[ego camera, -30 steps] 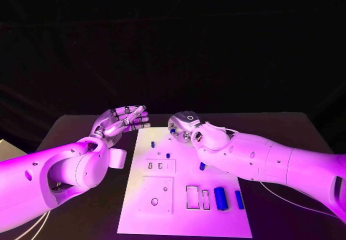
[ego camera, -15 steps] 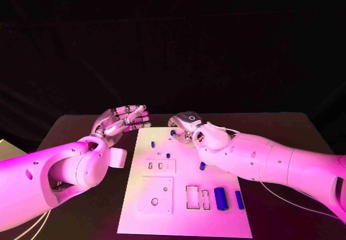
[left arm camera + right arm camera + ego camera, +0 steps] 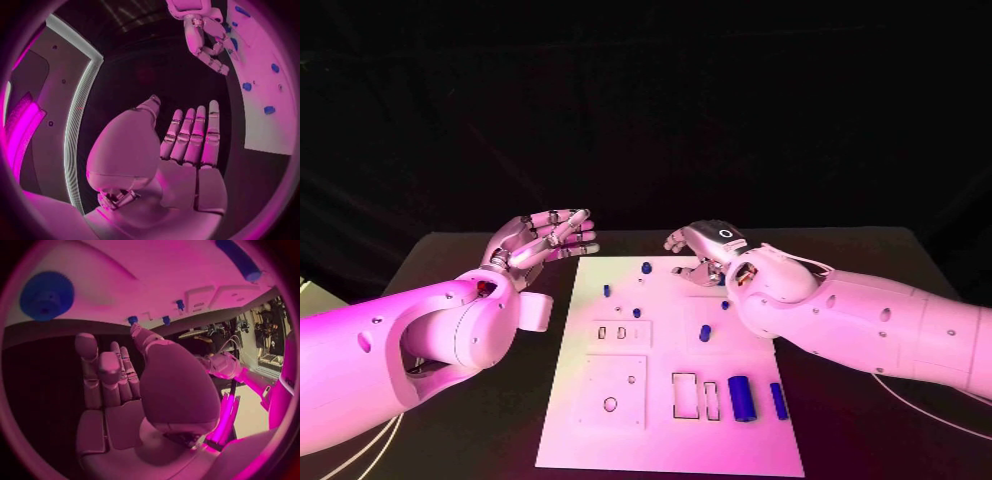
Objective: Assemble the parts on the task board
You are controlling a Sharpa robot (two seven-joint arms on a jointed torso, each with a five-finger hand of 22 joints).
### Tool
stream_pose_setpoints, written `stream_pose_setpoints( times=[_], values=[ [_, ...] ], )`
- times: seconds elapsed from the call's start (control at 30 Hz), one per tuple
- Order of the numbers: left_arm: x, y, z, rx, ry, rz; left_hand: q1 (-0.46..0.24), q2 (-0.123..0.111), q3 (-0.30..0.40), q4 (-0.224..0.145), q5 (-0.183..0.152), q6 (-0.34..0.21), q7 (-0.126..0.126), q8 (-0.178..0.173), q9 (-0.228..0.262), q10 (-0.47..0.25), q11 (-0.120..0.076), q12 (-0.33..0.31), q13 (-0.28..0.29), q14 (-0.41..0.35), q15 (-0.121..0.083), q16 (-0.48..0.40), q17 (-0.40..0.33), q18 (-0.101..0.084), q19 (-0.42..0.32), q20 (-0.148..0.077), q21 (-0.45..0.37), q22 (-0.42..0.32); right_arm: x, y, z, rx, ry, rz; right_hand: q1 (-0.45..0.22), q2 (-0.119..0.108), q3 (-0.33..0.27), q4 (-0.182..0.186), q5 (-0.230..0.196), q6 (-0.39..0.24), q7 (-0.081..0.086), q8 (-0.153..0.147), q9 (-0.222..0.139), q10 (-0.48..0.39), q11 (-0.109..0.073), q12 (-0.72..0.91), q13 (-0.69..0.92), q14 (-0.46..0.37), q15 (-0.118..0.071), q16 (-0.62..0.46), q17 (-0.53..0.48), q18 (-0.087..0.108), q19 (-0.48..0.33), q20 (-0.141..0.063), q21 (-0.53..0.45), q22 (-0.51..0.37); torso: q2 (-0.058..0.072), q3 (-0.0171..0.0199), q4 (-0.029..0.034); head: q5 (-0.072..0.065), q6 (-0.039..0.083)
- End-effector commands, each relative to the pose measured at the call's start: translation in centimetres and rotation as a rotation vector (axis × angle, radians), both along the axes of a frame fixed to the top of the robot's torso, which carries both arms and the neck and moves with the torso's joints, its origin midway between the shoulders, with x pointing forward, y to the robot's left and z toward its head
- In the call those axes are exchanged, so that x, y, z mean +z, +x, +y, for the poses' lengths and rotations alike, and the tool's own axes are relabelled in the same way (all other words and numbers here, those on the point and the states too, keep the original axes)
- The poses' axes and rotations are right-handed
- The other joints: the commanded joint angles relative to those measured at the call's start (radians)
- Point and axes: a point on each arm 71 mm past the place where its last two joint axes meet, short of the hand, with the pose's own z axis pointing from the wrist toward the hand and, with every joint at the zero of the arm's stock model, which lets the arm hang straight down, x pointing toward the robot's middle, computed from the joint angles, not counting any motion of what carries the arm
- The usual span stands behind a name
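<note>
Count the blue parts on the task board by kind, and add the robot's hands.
Small blue pieces: 5
Thick blue cylinder: 1
Thin blue bar: 1
Hands: 2 (left hand, right hand), both holding nothing
Total: 9

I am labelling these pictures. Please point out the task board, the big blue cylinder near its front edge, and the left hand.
task board (image 3: 661, 440): head view, bare front part of the plate.
big blue cylinder (image 3: 741, 397): head view, middle of its side.
left hand (image 3: 542, 240): head view, on the palm.
</note>
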Motion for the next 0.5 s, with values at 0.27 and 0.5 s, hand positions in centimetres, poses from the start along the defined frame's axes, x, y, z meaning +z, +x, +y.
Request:
stream_pose_setpoints(
  times=[0.27,0.5],
  values=[
    [0.0,0.4,0.2,-0.009,-0.013,-0.015,0.002,0.006,0.006,0.000,0.004,-0.001,0.058,-0.003,0.000,-0.001,0.005,-0.004,-0.001,-0.004,0.002,-0.006,0.001,0.012,0.009,0.001,0.003,-0.001,1.6,-0.3,-6.1,-0.114,0.184,0.200,-0.023,-0.043,-0.008,0.026,-0.002,0.018,-0.021,0.011,0.008,0.240,-0.044,0.168,0.119,0.043,-0.032,0.090,0.122,-0.029,0.083,-0.028,0.108,0.142,-0.026,0.0075,-0.0382,-0.003,0.006],
    [0.0,0.4,0.0,-0.014,-0.015,-0.014,0.003,0.006,0.007,-0.001,0.004,0.003,0.058,-0.002,0.001,0.001,0.004,-0.004,0.000,-0.003,0.002,-0.006,0.002,0.012,0.009,0.001,0.003,-0.002,0.6,0.5,-8.2,-0.195,0.112,0.348,0.000,-0.017,-0.188,0.115,-0.001,-0.024,-0.019,0.060,0.032,0.193,-0.039,1.028,0.972,0.112,-0.027,0.327,0.480,-0.083,0.218,-0.027,0.348,0.441,-0.025,0.0088,-0.0374,-0.008,0.002]
  ],
)
